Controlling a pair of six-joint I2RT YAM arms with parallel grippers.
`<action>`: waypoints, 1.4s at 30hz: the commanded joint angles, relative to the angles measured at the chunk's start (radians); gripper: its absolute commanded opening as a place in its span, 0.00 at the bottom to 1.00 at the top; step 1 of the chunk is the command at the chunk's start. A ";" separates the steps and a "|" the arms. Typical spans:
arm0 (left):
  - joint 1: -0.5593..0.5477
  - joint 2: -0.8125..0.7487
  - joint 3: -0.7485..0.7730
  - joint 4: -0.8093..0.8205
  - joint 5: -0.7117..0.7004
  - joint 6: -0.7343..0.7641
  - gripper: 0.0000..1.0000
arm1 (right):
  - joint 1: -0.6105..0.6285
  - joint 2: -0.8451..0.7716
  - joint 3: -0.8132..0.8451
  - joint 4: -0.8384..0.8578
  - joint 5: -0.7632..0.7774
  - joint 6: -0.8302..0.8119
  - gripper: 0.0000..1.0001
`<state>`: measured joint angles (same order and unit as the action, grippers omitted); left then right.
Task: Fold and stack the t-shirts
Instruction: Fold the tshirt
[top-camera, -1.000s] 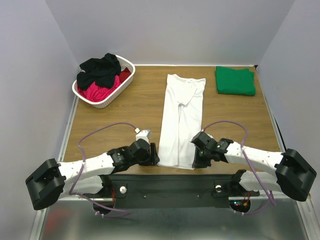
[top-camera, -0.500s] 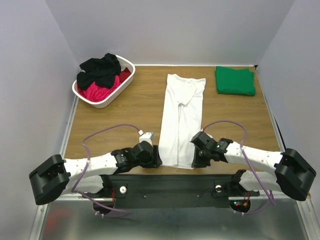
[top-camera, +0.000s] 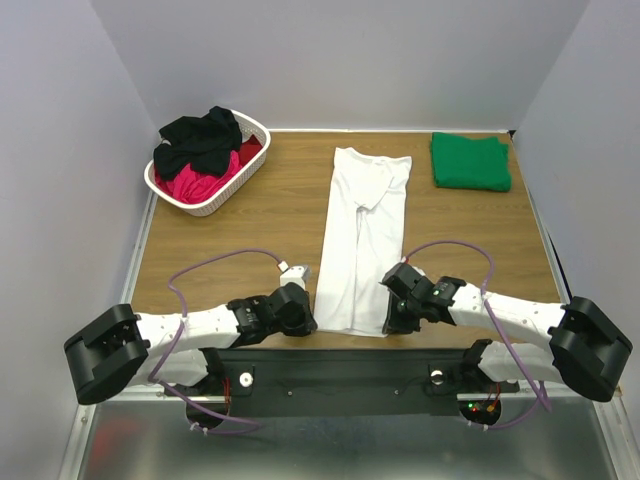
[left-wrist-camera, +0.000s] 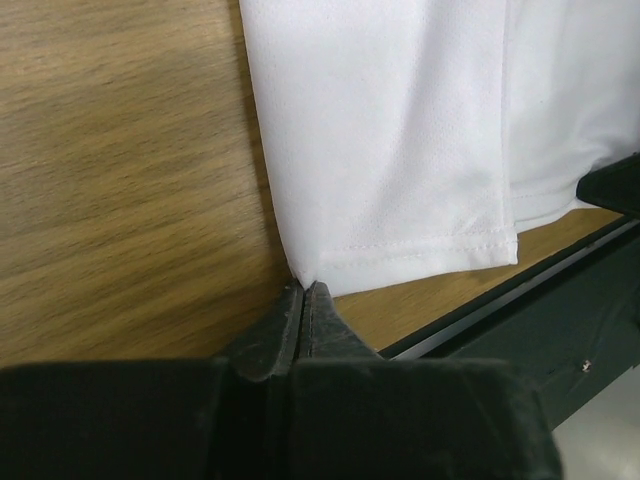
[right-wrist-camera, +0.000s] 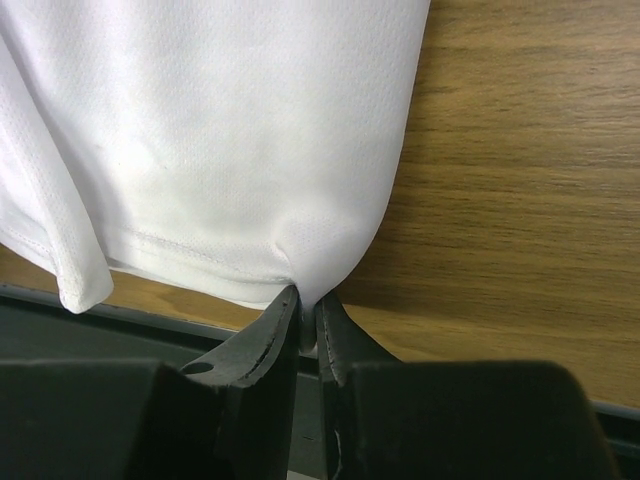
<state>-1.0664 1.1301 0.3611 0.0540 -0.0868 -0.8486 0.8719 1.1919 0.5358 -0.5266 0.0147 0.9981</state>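
We see the white t-shirt (top-camera: 360, 240) folded lengthwise, mid-table (top-camera: 240, 220), with its hem at the near edge. The left gripper (left-wrist-camera: 303, 292) and right gripper (right-wrist-camera: 305, 300) pinch its near corners. A green t-shirt (top-camera: 470, 162) lies far right and a basket (top-camera: 254, 160) far left.

The white t-shirt (top-camera: 360, 240) is plain white throughout, with a fine mesh weave and a white stitched hem in the wrist views. The green t-shirt (top-camera: 470, 162) is one solid green. The basket (top-camera: 222, 200) is white plastic lattice. In it a black t-shirt (top-camera: 200, 135) lies over a red-pink t-shirt (top-camera: 205, 182). The tabletop (top-camera: 250, 225) is mid-brown wood streaked with darker grain. The left arm (top-camera: 200, 322) and right arm (top-camera: 510, 312) are white with black joints, trailing purple cables (top-camera: 215, 262). The left arm's fingers (left-wrist-camera: 275, 335) and right arm's fingers (right-wrist-camera: 255, 345) are black.
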 joint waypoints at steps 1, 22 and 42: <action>-0.007 -0.004 -0.005 -0.005 -0.013 0.002 0.00 | 0.010 -0.009 0.007 0.027 0.051 -0.010 0.16; 0.042 0.083 0.203 0.087 -0.149 0.039 0.00 | 0.010 0.044 0.197 0.010 0.198 -0.108 0.00; 0.286 0.312 0.430 0.273 -0.142 0.267 0.00 | -0.174 0.290 0.523 0.000 0.429 -0.380 0.00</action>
<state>-0.8131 1.4345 0.7254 0.2607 -0.2207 -0.6491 0.7330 1.4590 0.9913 -0.5404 0.3679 0.6876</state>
